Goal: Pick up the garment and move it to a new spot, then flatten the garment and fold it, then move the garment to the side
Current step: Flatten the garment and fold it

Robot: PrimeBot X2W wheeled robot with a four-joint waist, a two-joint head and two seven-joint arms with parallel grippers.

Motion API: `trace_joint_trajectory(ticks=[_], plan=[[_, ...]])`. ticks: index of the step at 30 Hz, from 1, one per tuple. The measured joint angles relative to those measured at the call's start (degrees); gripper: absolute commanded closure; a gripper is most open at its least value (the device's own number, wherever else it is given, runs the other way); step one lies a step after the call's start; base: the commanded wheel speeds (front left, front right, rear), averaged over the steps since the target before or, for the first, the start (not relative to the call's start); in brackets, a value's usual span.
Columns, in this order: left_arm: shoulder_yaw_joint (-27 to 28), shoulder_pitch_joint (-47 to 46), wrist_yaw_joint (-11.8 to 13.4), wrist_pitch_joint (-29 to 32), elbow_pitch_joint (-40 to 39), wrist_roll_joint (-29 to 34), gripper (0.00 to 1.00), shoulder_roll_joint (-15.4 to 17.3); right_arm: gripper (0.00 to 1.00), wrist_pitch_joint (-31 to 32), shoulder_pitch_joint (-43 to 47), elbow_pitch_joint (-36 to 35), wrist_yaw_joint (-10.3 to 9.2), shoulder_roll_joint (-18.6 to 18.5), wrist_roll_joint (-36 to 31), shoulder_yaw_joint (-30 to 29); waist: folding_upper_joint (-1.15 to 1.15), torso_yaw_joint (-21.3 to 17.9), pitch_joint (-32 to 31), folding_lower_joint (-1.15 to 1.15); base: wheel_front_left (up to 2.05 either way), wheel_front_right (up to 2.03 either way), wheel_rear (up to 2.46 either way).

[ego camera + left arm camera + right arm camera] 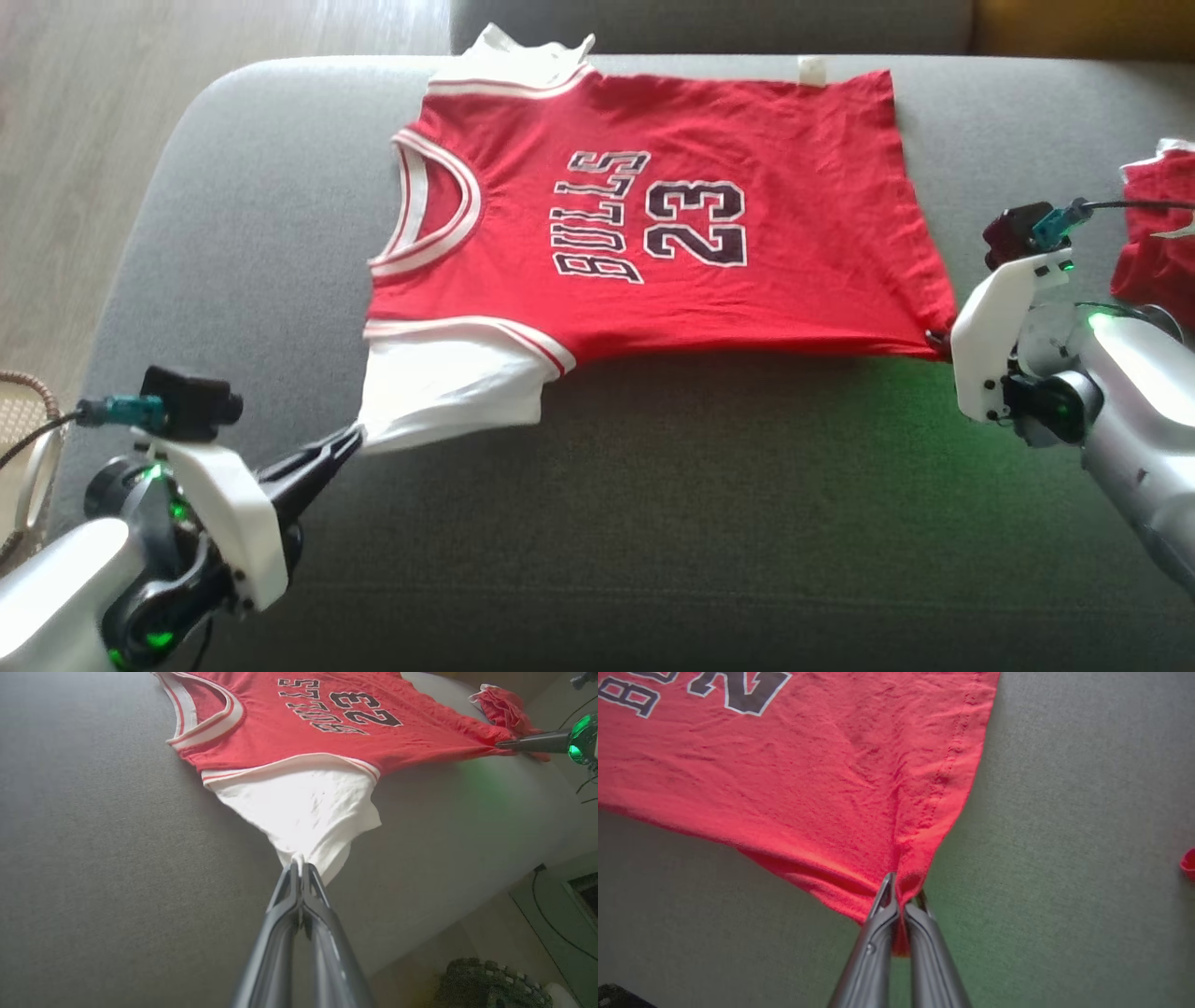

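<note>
The garment (653, 233) is a red jersey with white sleeves and "BULLS 23" on its chest, spread flat across a grey cushion (653, 523). My left gripper (355, 437) is shut on the tip of the near white sleeve (303, 807), which is pulled to a point. My right gripper (901, 896) is shut on the near hem corner of the red cloth (822, 788); in the head view that gripper (943, 343) sits at the garment's right end. In the left wrist view the right gripper's fingers (528, 744) show at the far corner.
Another red piece of clothing (1158, 243) lies at the cushion's right edge. A woven basket (23, 439) stands on the floor at the left. Wooden floor (140, 84) lies beyond the cushion's left side, a sofa back (709, 23) behind it.
</note>
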Motion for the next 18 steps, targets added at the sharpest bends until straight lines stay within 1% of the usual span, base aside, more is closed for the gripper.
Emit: trace_joint_trajectory(ticks=[4,7,10,13,18], plan=[[-0.6,1.3,0.0,0.6,-2.0,-1.9,1.00,1.7,1.00,3.2,0.8,-2.4,0.00,-1.9,2.3,1.8,0.00,-0.4,-1.1,0.00,0.00,0.00,0.00],[-0.6,2.3,0.0,0.6,-3.7,-4.7,1.00,3.0,1.00,6.5,2.6,-4.7,0.00,-3.1,4.8,3.1,0.00,-0.6,-2.1,0.00,0.00,0.00,0.00],[-0.7,3.1,0.0,1.9,-5.5,-6.9,1.00,5.0,1.00,9.5,4.6,-7.0,0.00,-3.7,7.1,3.9,0.00,-0.9,-3.2,0.00,0.00,0.00,0.00],[-1.6,4.5,0.0,2.9,-7.7,-8.7,1.00,7.3,1.00,11.2,5.6,-9.6,0.00,-5.1,8.3,4.6,0.00,-1.2,-4.1,0.00,0.00,0.00,0.00],[-2.5,6.8,0.0,3.7,-11.2,-11.9,1.00,9.1,1.00,14.2,6.8,-13.3,0.00,-7.0,10.0,5.3,0.00,-1.6,-5.4,0.00,0.00,0.00,0.00]])
